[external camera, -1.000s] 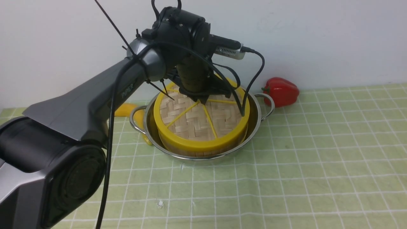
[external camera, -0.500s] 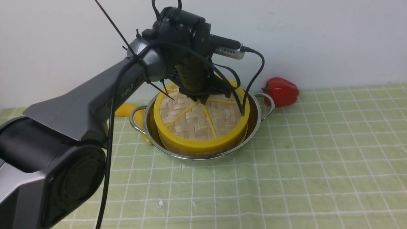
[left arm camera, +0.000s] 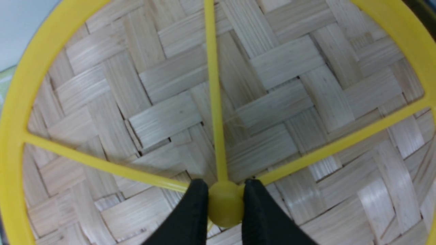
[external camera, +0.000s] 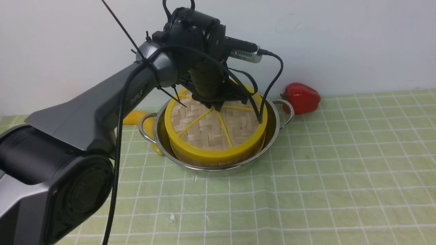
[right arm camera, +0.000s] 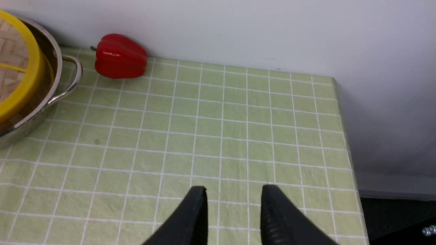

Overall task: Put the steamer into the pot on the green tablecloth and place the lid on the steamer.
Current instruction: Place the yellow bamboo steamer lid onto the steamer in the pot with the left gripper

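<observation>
Woven bamboo lid (external camera: pixel 211 127), yellow-rimmed, caps the slatted steamer (external camera: pixel 201 163) inside the shiny steel pot (external camera: pixel 271 136) on the gridded green tablecloth (external camera: pixel 323 170). The left hand (left arm camera: pixel 224 200) pinches its round centre knob (left arm camera: pixel 225 213); the right hand (right arm camera: pixel 233 197) hangs parted, empty.

Lid (external camera: pixel 214 127): pale bamboo in a herringbone weave, with yellow rim and spokes. Steamer (external camera: pixel 201 163): pale slats. Pot (external camera: pixel 221 169): shiny silver steel. Cloth (external camera: pixel 323 177): pale green with a grid of white lines. Pepper (external camera: pixel 301 98), far right: glossy red, green stem. Arm (external camera: pixel 85 115): dark grey and black. Wall (external camera: pixel 340 41): white.
</observation>
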